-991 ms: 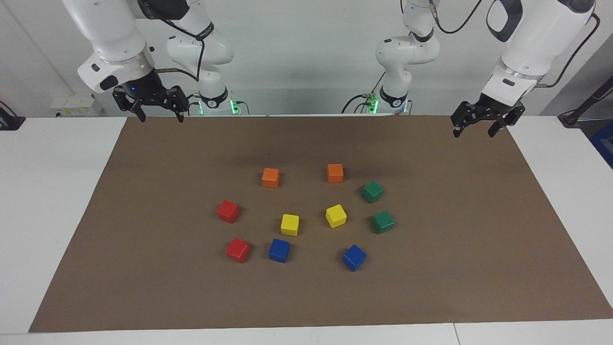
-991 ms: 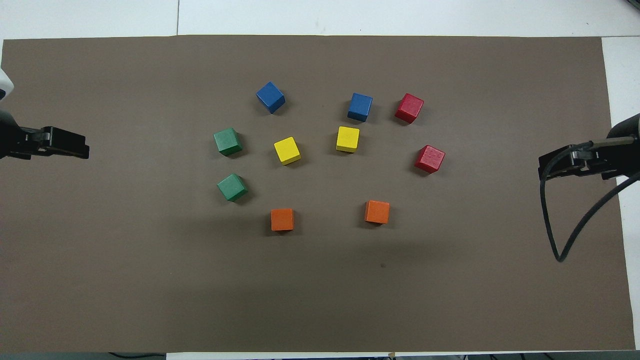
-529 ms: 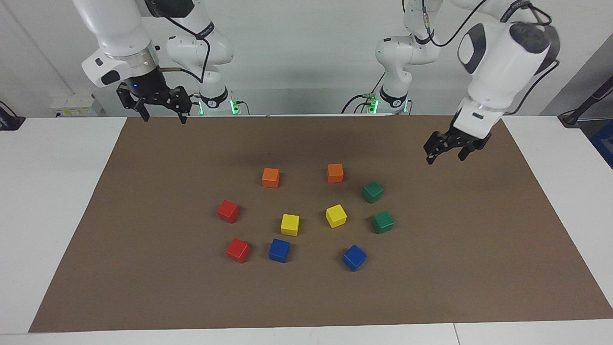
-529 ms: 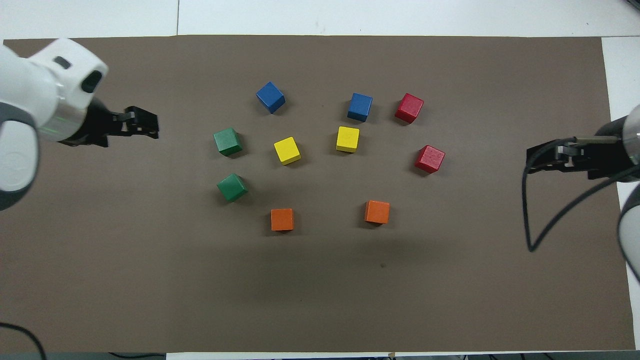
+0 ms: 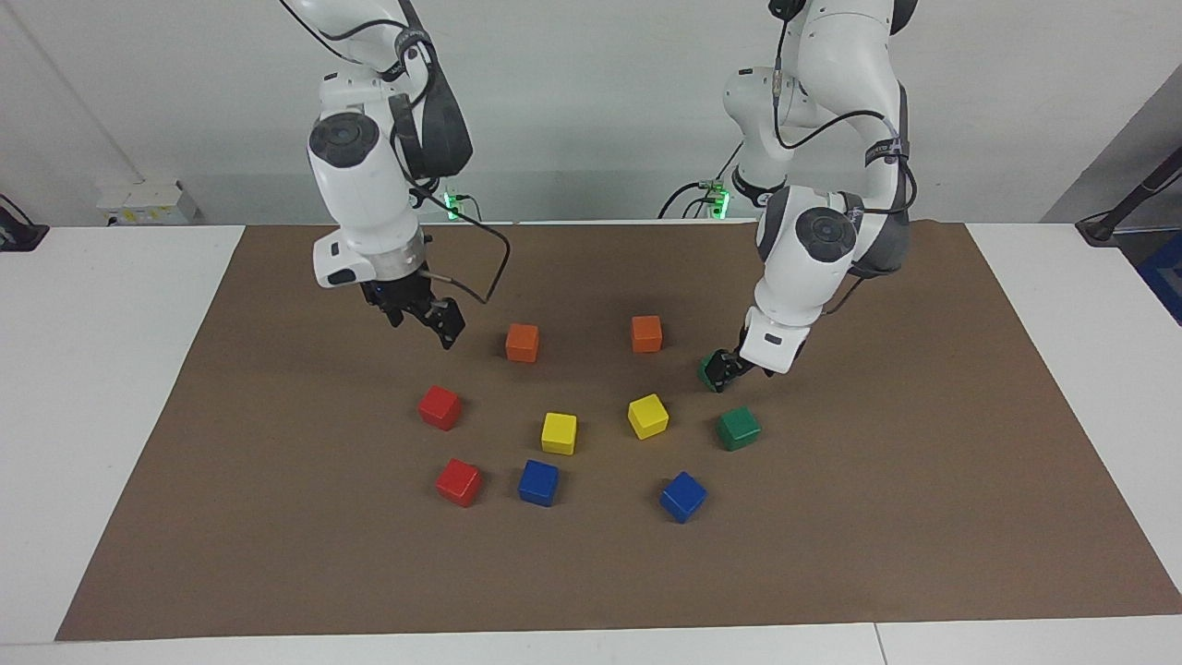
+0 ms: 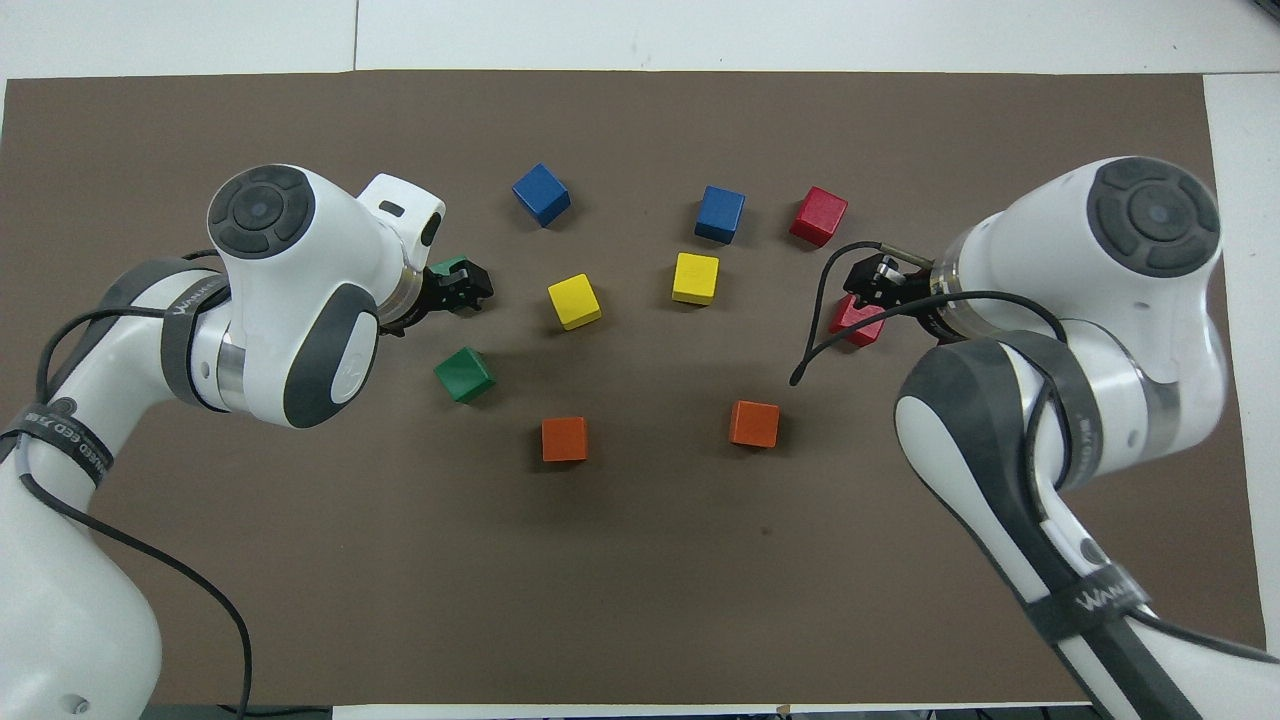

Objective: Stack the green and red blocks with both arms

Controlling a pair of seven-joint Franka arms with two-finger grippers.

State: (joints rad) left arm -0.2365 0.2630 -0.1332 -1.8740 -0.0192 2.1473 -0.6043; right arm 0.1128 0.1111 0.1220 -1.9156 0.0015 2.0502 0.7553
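Note:
Two green blocks lie toward the left arm's end of the cluster, one (image 5: 706, 371) nearer to the robots and one (image 5: 739, 428) farther. My left gripper (image 5: 728, 369) hangs open low over this pair and holds nothing. In the overhead view the left gripper (image 6: 470, 290) covers most of the farther green block (image 6: 448, 268), while the nearer one (image 6: 463, 374) shows whole. Two red blocks (image 5: 440, 407) (image 5: 459, 481) lie toward the right arm's end. My right gripper (image 5: 434, 321) is open in the air over the nearer red block (image 6: 858, 328), well above it.
Two orange cubes (image 5: 522, 343) (image 5: 646, 333) sit nearest the robots. Two yellow cubes (image 5: 559, 433) (image 5: 648, 416) are in the middle, and two blue cubes (image 5: 538, 482) (image 5: 682, 496) lie farthest out. Everything rests on a brown mat (image 5: 877, 517) over the white table (image 5: 102, 369).
Both arms have swung in from the mat's ends and come down toward the blocks, the left over the green pair and the right over a red one. No block has moved.

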